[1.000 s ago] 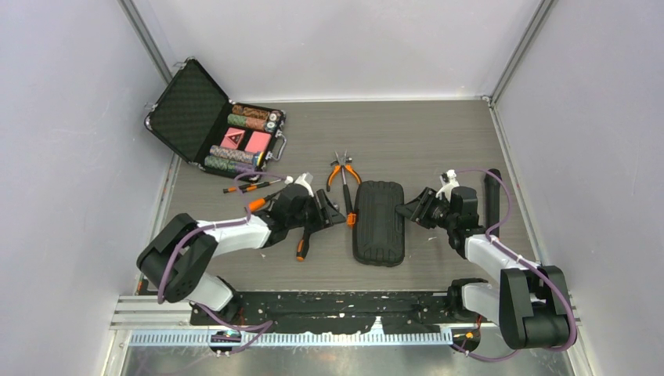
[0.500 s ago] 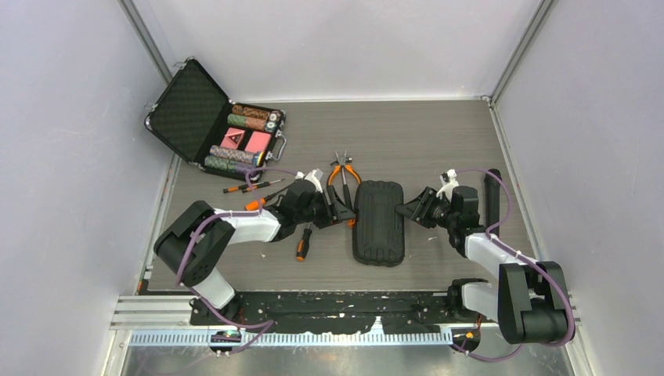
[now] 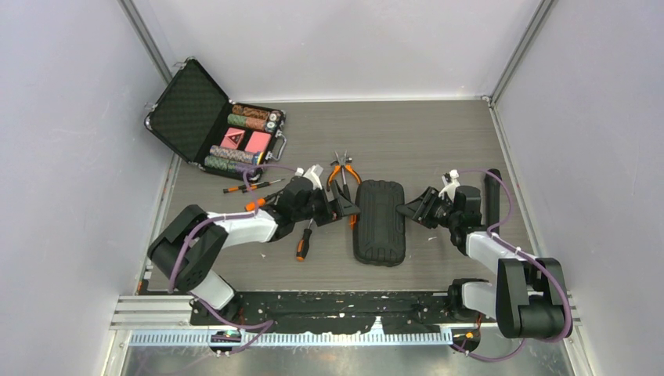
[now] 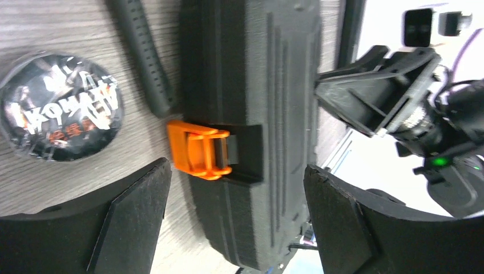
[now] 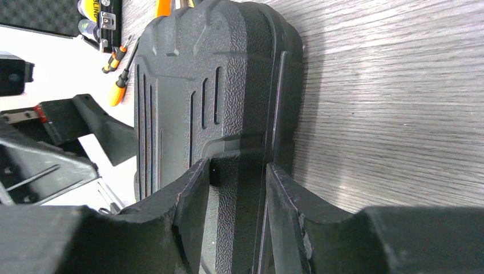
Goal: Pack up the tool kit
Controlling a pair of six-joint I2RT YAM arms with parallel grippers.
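The tool kit case lies closed on the table, ribbed lid up. Its orange latch faces left and looks unclipped. My left gripper is open, its jaws wide on either side of the latch edge, touching nothing. My right gripper is on the case's right edge, its jaws closed on the recessed rim. Orange-handled pliers and orange-and-black screwdrivers lie outside the case on its left. A black-handled tool lies against the case beside the latch.
An open metal-edged briefcase with poker chips and red cards stands at the back left. Thin screwdrivers lie near it. A round printed disc lies under my left gripper. A long black bar lies at the right.
My left gripper has moved right and a little back, up to the case's latch side. My right gripper has stayed on the case's right edge. The case has not moved.
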